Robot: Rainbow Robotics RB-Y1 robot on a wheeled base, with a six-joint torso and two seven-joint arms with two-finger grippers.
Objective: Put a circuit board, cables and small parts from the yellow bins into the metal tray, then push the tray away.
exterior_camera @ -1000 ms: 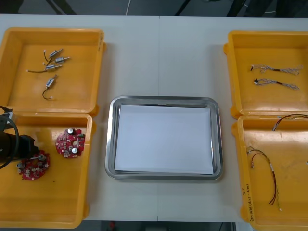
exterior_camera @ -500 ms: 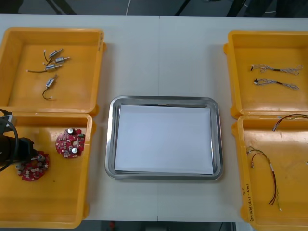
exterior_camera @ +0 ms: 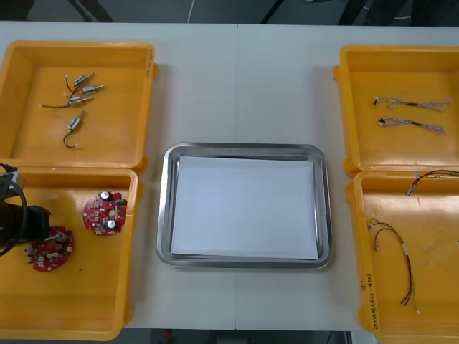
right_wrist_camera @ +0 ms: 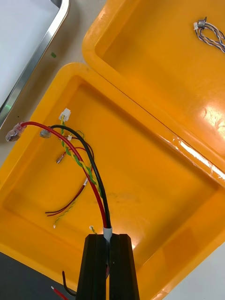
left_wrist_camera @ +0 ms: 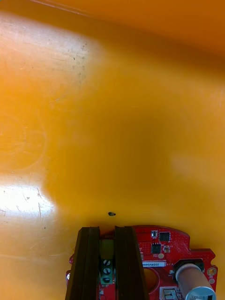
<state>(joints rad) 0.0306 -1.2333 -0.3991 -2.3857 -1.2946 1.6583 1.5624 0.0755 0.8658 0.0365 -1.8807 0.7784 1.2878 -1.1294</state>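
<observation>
Jaws of the left gripper [left_wrist_camera: 107, 232] are clamped on a circuit board [left_wrist_camera: 164, 246] in the seven-o'clock bin [exterior_camera: 86, 301]. Right gripper [right_wrist_camera: 108, 239] is closed, pinching a red-and-black cable [right_wrist_camera: 97, 187] over the four-o'clock bin [right_wrist_camera: 154, 187]. Tray [exterior_camera: 166, 215] sits central, white inside.

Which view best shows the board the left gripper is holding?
Left wrist view: the left gripper pinches the circuit board at its green terminal. Front view gives the whole board in the near left bin. Right wrist view faces the right bins.
</observation>
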